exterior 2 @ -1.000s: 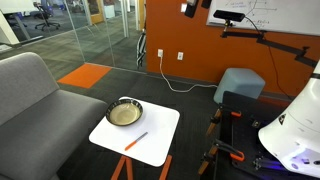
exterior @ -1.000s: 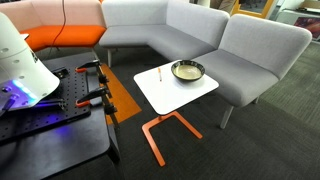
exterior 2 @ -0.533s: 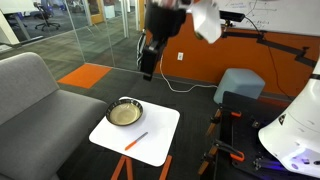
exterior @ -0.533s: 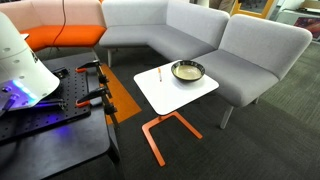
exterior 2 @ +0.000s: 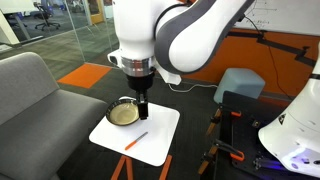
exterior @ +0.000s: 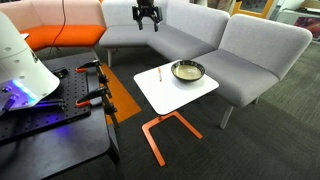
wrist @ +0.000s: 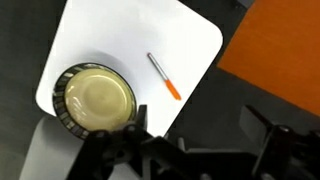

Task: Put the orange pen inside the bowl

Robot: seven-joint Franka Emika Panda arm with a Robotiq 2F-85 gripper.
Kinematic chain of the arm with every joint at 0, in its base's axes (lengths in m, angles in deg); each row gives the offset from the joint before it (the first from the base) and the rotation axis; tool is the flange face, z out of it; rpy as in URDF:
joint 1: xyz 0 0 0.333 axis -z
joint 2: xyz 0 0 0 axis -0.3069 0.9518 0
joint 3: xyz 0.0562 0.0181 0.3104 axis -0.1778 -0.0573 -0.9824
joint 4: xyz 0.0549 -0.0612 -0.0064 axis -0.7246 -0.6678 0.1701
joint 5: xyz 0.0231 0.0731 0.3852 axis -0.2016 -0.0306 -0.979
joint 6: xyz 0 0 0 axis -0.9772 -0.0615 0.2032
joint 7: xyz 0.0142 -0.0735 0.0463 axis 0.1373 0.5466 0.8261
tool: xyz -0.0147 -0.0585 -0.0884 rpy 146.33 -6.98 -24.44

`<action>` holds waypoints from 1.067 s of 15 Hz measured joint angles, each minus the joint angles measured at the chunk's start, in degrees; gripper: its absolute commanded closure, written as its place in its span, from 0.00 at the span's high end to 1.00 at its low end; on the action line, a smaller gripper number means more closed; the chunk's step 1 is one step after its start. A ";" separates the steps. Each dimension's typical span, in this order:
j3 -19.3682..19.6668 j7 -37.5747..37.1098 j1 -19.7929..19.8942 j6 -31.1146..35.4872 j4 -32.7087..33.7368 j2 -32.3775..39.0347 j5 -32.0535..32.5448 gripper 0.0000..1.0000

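The orange pen (wrist: 164, 76) lies flat on the small white table (wrist: 190, 40), a little apart from the bowl (wrist: 95, 98), which has a dark rim and a pale cream inside and holds nothing. Both show in both exterior views: pen (exterior: 160, 74) (exterior 2: 135, 141), bowl (exterior: 187, 70) (exterior 2: 124, 114). My gripper (exterior: 147, 16) hangs open and empty high above the table, fingers pointing down. It also shows in an exterior view (exterior 2: 143, 106) and along the bottom edge of the wrist view (wrist: 205, 140).
The white table (exterior: 175, 92) stands on orange metal legs (exterior: 160, 130). A grey sofa (exterior: 200, 35) wraps around its far sides. An orange seat (exterior: 60, 38) and a black bench with clamps (exterior: 70, 95) are beside it. A blue stool (exterior 2: 240, 85) stands by the orange wall.
The arm has swung into both exterior views and now hangs over the table. The pen and bowl have not moved.
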 measured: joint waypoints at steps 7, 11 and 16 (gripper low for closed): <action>0.71 0.45 -0.70 0.08 0.50 0.73 -0.13 1.00; 0.84 2.39 -1.11 0.22 0.65 1.59 0.25 1.00; 0.87 13.53 -2.62 4.98 6.23 13.33 4.27 1.00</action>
